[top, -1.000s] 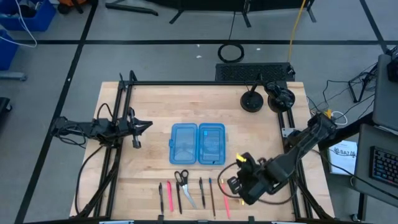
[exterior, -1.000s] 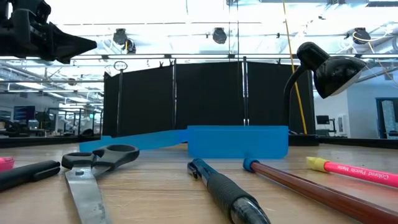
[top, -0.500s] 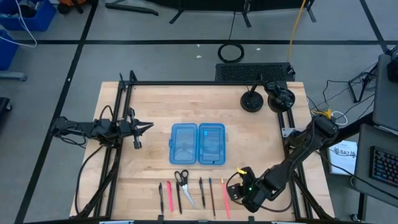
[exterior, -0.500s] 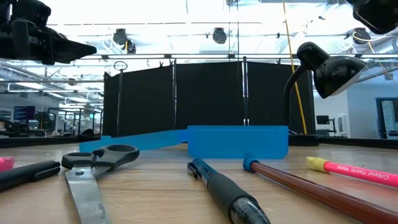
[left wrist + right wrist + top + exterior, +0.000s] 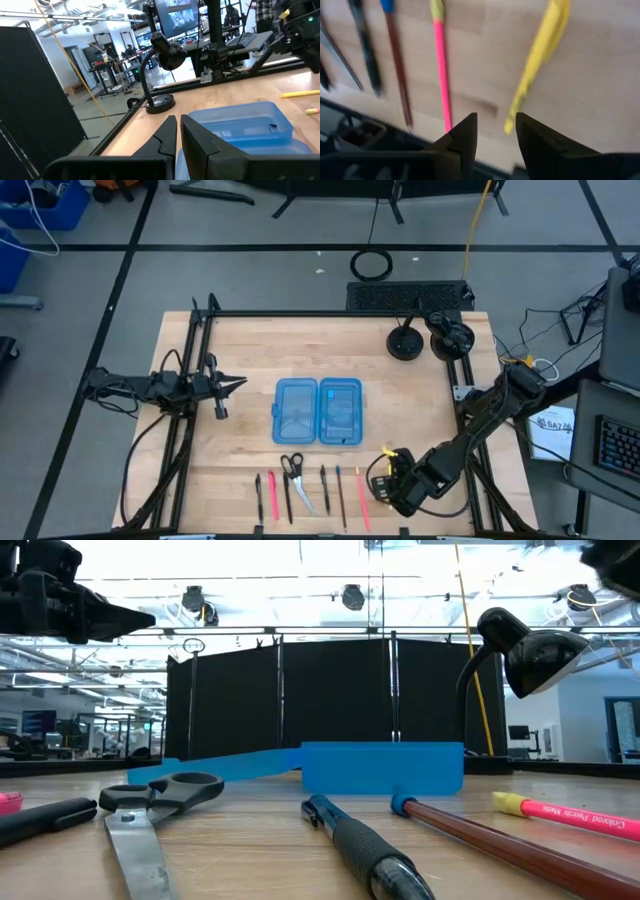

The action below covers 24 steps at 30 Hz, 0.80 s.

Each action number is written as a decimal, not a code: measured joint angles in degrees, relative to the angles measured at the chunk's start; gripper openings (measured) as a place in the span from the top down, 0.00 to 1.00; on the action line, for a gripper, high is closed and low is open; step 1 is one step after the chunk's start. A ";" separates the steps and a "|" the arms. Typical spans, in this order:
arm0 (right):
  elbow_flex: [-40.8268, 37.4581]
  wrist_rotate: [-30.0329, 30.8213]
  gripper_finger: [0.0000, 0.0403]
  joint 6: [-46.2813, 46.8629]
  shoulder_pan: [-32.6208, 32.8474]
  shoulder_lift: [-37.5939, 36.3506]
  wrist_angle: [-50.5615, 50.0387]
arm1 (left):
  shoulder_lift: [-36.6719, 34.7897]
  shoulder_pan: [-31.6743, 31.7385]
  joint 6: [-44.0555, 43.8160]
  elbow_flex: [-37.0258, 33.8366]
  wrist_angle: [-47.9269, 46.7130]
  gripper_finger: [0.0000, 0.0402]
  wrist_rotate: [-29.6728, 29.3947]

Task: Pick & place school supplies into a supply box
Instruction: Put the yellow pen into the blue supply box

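At the near edge, the right gripper [image 5: 383, 486], fingers spread, hovers just right of the row of supplies: pink pencil [image 5: 441, 75], a yellow piece [image 5: 540, 55], dark pens [image 5: 324, 480] and scissors [image 5: 292, 468]. These are judged light, stiff, thin and apt to roll, best pinched across mid-shaft; the scissors at the pivot. Farther back at centre the blue supply box [image 5: 318, 412] lies open, and at far left the left gripper [image 5: 226, 384] waits, fingers pressed nearly together.
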 joint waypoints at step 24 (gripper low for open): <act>0.22 -9.16 0.69 1.46 -1.67 9.55 1.67 | 0.00 0.00 -0.15 0.00 -0.23 0.92 -0.20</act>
